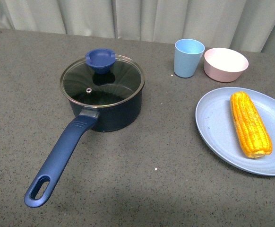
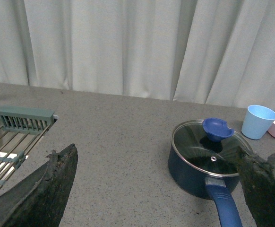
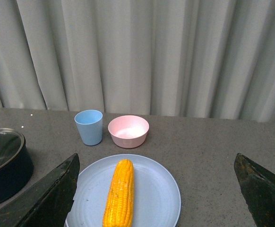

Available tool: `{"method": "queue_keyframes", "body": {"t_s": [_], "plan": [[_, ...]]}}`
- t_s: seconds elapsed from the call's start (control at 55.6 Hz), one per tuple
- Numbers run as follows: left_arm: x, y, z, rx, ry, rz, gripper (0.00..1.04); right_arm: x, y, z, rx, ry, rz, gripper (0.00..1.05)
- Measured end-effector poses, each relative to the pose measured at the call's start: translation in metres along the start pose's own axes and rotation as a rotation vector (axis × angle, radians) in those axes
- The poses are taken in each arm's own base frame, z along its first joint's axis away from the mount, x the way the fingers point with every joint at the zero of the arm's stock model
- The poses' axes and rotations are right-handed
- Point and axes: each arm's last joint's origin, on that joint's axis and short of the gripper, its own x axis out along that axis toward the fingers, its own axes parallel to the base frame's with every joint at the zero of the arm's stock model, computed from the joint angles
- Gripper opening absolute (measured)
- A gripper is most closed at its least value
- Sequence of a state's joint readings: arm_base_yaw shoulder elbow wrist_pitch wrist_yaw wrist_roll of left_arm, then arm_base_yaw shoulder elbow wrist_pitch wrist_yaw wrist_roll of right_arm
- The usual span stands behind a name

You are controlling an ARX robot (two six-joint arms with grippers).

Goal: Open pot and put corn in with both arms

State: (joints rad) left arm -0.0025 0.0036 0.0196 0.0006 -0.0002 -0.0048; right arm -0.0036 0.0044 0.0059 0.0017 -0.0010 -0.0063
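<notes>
The lidded saucepan [image 1: 110,109] stands left of centre on the grey worktop [image 1: 142,189], with its handle toward the near edge. The corn cob [image 1: 250,124] lies on a blue plate [image 1: 213,127] toward the right side. The left gripper [image 2: 156,161] and the right gripper [image 3: 156,161] are both spread wide and hold nothing.

A light blue cup [image 1: 189,57] is seen upright on the grey speckled table [image 1: 142,189], with a pink bowl [image 1: 226,64] just beside it at its 3 o'clock. A pale blue plate [image 1: 218,125] is laid at the bowl's 6 o'clock. Pale curtains [image 1: 128,16] are hung behind the table. A wire rack [image 2: 23,119] is shown only in the left wrist view.
</notes>
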Motion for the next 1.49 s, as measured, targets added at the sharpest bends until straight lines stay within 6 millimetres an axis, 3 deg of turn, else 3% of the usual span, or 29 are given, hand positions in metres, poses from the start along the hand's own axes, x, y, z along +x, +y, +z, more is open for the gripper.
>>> {"method": "queue_keyframes", "body": {"t_s": [1.493], "plan": [[0.0000, 0.0000, 0.0000, 0.000, 0.000, 0.000, 0.98, 0.0000, 0.0000, 0.0000, 0.000, 0.000, 0.000, 0.96]]}}
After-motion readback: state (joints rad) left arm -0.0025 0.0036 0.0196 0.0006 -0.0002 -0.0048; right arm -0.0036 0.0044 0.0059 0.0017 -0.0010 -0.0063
